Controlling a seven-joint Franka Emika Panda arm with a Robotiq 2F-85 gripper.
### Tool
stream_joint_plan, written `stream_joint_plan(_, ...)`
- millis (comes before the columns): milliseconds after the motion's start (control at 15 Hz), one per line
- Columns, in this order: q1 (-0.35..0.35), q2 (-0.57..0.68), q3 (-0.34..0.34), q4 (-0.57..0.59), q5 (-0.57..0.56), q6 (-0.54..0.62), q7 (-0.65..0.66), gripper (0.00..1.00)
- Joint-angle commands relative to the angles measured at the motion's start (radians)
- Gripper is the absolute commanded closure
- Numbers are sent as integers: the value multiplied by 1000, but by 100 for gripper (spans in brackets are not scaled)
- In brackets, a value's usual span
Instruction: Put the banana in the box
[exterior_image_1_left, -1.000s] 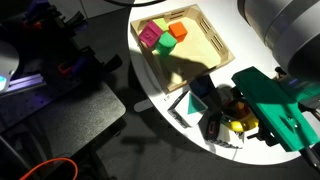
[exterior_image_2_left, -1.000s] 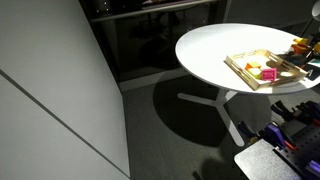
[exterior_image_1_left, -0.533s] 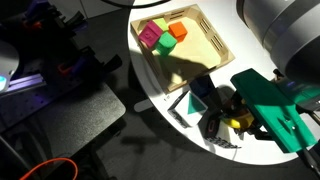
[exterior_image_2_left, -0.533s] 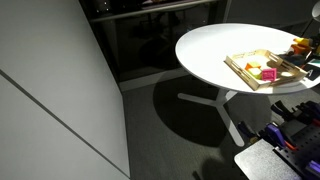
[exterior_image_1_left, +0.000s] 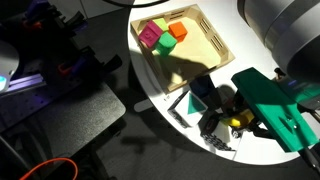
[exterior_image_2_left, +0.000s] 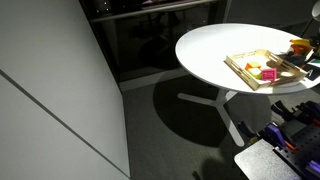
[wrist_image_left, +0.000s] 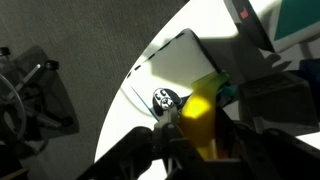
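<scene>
Dark floor and cluttered equipment ring a round white bench (exterior_image_1_left: 160, 88). In an exterior view the box (exterior_image_1_left: 205, 42) sits at the bench's 10 o'clock, with a pink cube (exterior_image_1_left: 150, 37) and an orange cube (exterior_image_1_left: 178, 31) crowded into its far corner and most of its wood bare. The hand (exterior_image_1_left: 228, 122) is low at the bench's 5 o'clock edge, with the banana (exterior_image_1_left: 238, 123) showing as a yellow patch right at it, so the box lies at about 11 o'clock from the hand, well apart. In an exterior view from farther off, the bench (exterior_image_2_left: 205, 50) stands at 3 o'clock in the frame and the box (exterior_image_2_left: 240, 70) rests on it; the hand and banana are too near the frame edge to make out. In the wrist view the banana (wrist_image_left: 200, 122) fills the gap between the dark fingers (wrist_image_left: 265, 135), which look closed against it on both sides, and a black-and-white patterned block (wrist_image_left: 165, 98) lies just beyond it at 11 o'clock. The step in hand seems to be securing and lifting. To do it well, rise straight up first, clear of the patterned block and high enough to pass over the box's low wall. Then carry the banana toward 11 o'clock, lower it over the bare wood away from the cubes, and only then let the fingers part.
</scene>
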Motion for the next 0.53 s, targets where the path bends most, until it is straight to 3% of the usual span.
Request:
stream_joint_plan(0, 7, -46, 3, -3, 5, -33, 4, 86)
stream_joint_plan(467, 68, -80, 29, 15, 13, -38, 1, 86)
